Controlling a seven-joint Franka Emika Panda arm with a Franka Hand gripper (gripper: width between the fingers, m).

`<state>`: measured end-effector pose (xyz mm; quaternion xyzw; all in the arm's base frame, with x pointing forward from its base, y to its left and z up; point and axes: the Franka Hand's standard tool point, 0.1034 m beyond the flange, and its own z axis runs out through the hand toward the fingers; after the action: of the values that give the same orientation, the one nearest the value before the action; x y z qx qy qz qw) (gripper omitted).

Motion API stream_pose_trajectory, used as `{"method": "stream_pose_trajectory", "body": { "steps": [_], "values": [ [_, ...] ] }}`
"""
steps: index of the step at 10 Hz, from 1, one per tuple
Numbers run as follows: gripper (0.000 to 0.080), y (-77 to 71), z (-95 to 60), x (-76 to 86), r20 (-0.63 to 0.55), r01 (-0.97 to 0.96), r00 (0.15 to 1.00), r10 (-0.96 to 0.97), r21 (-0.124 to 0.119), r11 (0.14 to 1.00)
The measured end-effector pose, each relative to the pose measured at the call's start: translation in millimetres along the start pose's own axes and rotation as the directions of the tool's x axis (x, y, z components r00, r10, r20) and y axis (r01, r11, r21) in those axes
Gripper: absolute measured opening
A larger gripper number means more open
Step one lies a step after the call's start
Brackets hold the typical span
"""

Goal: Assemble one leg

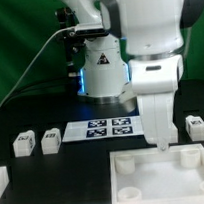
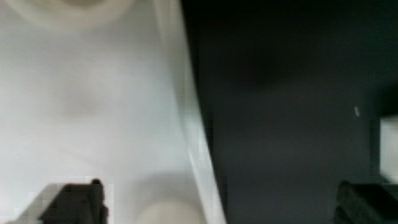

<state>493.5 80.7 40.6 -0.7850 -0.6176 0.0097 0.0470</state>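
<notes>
The gripper (image 1: 162, 142) was low over the far rim of the large white panel (image 1: 157, 180); contact could not be determined. In the wrist view its fingers (image 2: 71, 203) were spread wide with nothing between them, one over the panel and the other over the black table (image 1: 66, 173). The first leg (image 1: 23, 144) and second leg (image 1: 51, 141) stood side by side at the exterior view's left, near the marker board (image 1: 102, 127). The third leg (image 1: 196, 127) stood at the right, apart from the gripper.
</notes>
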Motion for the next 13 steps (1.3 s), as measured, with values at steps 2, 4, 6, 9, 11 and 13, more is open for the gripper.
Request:
{"method": "stream_pose_trajectory", "body": {
  "steps": [2,4,6,9,11,13],
  "values": [
    [0.0649,-18.0,-5.9,30.1,-0.013,-0.319,0.948,0.319,-0.007,0.948],
    [0.0649,-31.4,-4.9,51.2,-0.024,-0.560,0.828,0.560,0.008,0.828],
    [0.0649,-31.7,-4.7,53.0,-0.035,-0.724,0.689,0.724,0.026,0.690],
    [0.0649,-49.3,-2.0,69.5,-0.016,-0.934,0.354,0.935,0.047,0.355],
    [0.0649,-70.5,5.7,81.0,0.001,-0.970,0.238,0.971,0.055,0.237],
    [0.0649,-73.9,7.0,79.4,0.052,-0.967,0.253,0.966,0.045,0.251]
  ]
}}
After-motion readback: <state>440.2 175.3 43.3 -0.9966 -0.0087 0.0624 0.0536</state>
